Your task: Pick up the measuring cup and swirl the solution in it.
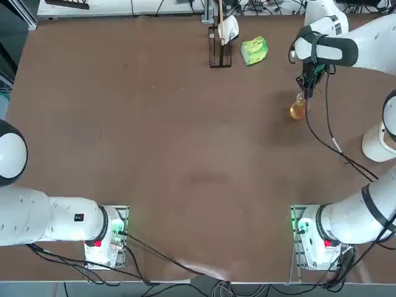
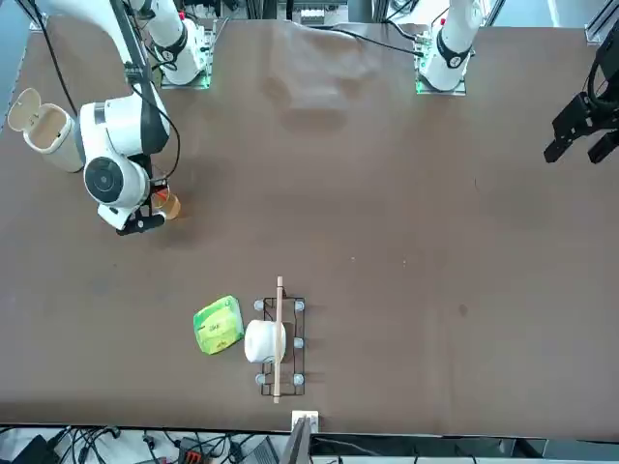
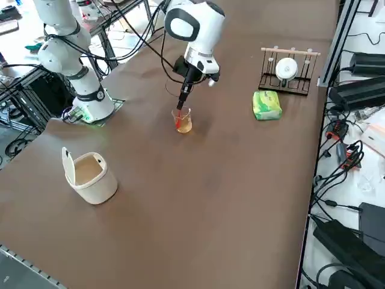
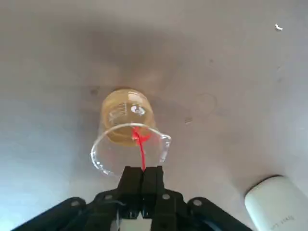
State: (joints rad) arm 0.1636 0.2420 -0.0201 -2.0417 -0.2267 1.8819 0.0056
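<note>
In the top view, the measuring cup (image 1: pixel 298 109) is seen on the right side of the brown table (image 1: pixel 154 154), toward the far edge. The right gripper (image 1: pixel 307 88) is placed just above it, with the tips at the cup's rim. Orange solution (image 1: pixel 297 112) is seen inside the cup. A green-yellow lumpy packet (image 1: pixel 254 50) and a small wire rack (image 1: pixel 219 46) are set farther left, at the far edge.

In the front view, the right gripper (image 2: pixel 147 220) is mostly hidden under the round white wrist. Only a bit of the measuring cup (image 2: pixel 165 205) is shown beside it. A white tub with an open lid (image 2: pixel 46 126) is placed well apart from the cup, nearer the robot.

In the right side view, the right gripper (image 3: pixel 181 103) is pointed down and a thin red stirrer is held in the measuring cup (image 3: pixel 183 120). The cup is resting on the table. The solution (image 3: pixel 184 126) is seen low in the cup.

In the right wrist view, the two black fingers (image 4: pixel 143 182) are pressed together, and a thin red stirrer is pinched between them. The solution (image 4: pixel 127 109) is seen at the bottom. The stirrer is seen at the rim, between the fingertips.

The grab looks done, so the step in hand is judged to be the stirring of the solution. For the next move, small gentle circles are called for, with the cup kept upright, so that nothing is spilled.
</note>
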